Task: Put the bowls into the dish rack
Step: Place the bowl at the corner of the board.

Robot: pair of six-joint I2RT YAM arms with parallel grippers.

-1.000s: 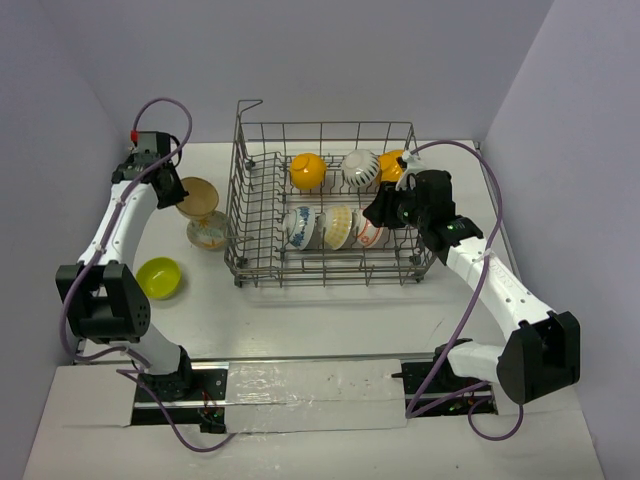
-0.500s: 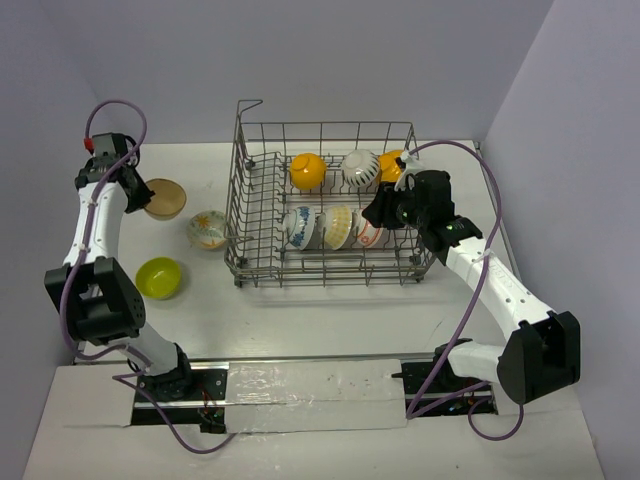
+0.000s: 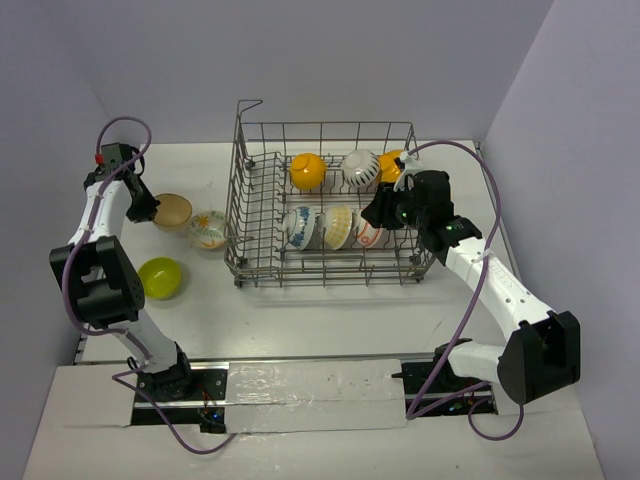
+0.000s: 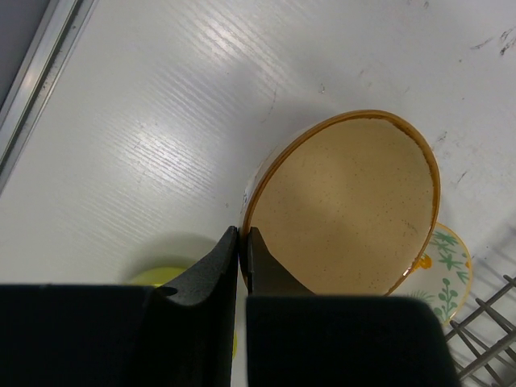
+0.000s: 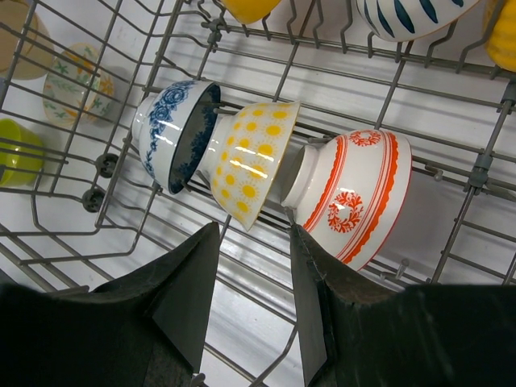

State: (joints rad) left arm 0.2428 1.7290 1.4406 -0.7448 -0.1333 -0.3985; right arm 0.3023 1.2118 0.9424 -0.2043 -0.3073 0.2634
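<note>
Gripping the tan bowl [image 4: 347, 201] by its rim, the left end effector [image 4: 242, 235] sits beside the dish rack [image 3: 238, 215] while the right end effector [image 5: 252, 242] hovers released above it.

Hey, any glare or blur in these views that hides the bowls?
Left wrist view: a bright glare streak on the table, the tan bowl sharp, the left hand dark and featureless. Right wrist view: small shiny highlights on the blue-patterned bowl, otherwise crisp. Top view: soft even light, faint shadows.
</note>
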